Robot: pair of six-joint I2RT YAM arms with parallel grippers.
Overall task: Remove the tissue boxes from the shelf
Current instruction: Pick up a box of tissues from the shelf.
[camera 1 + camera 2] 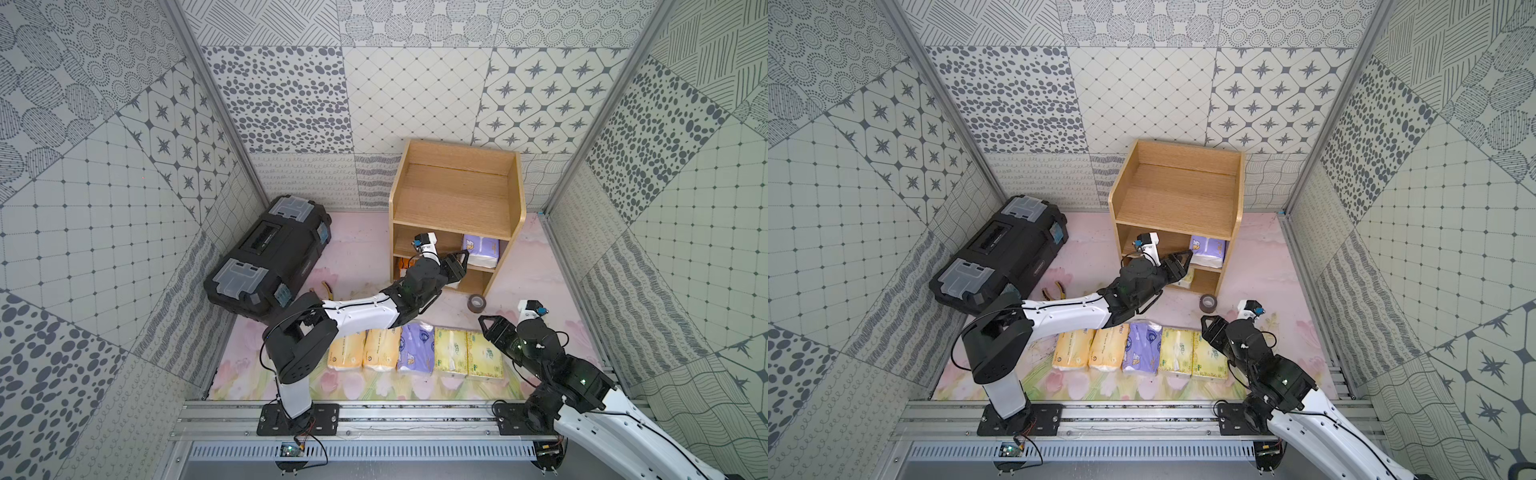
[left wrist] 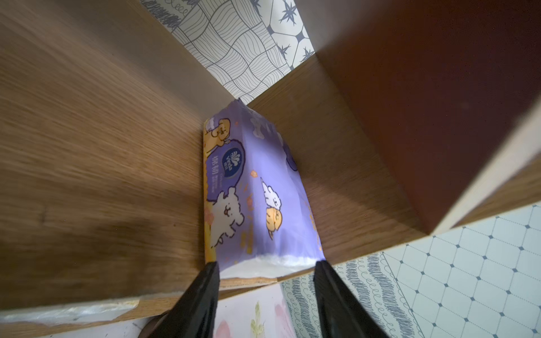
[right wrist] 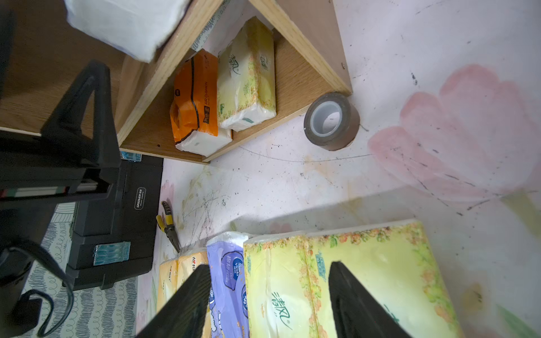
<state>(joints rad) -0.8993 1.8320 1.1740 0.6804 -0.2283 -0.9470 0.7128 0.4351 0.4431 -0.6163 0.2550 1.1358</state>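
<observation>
The light-wood shelf [image 1: 457, 195] [image 1: 1177, 195] stands at the back. A lavender tissue box [image 1: 482, 249] [image 2: 257, 190] lies on its middle tier. My left gripper [image 1: 463, 259] [image 2: 267, 264] reaches into that tier, open, its tips just at the two near corners of the box. On the bottom tier sit an orange tissue box [image 3: 194, 102] and a yellow-green one [image 3: 248, 79]. Several tissue boxes lie in a row on the table [image 1: 415, 347] [image 1: 1142, 347]. My right gripper [image 1: 492, 328] [image 3: 269, 266] hovers open over the yellow-green end of the row, holding nothing.
A black toolbox [image 1: 270, 253] lies at the left of the shelf. A brown tape roll [image 1: 476, 303] [image 3: 330, 121] stands by the shelf's front right corner. Yellow-handled pliers [image 1: 1054, 291] lie between toolbox and row. Patterned walls close in on three sides.
</observation>
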